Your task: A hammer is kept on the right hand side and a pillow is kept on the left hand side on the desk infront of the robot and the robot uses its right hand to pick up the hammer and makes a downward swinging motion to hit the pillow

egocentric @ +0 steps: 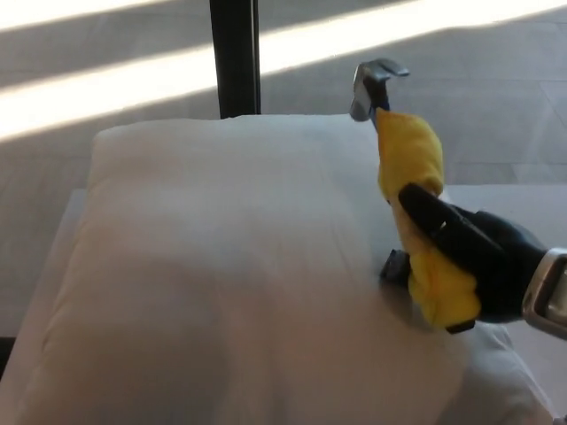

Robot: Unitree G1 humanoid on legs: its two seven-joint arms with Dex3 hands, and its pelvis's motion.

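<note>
Right now your right robot hand [478,261] sits at the right side of the head view, its black fingers [438,221] clamped around the yellow-wrapped handle of the hammer [409,190]. You can see the handle running up and slightly to the left from the robot hand, tilted rather than upright, and the grey metal head [374,84] stands at the top, above the robot hand and clear of the pillow's surface, with the floor behind it. To the left of the robot hand and below it spreads the white pillow [221,283], filling most of the view and looking blurred, so you cannot make out any dent in it. The pillow lies on the white table [523,208], of which you see a bare strip behind the robot hand on the right. Up and to the left of the hammer head stands a dark vertical post [235,57], beyond the pillow's far edge. Your left robot hand does not show.
</note>
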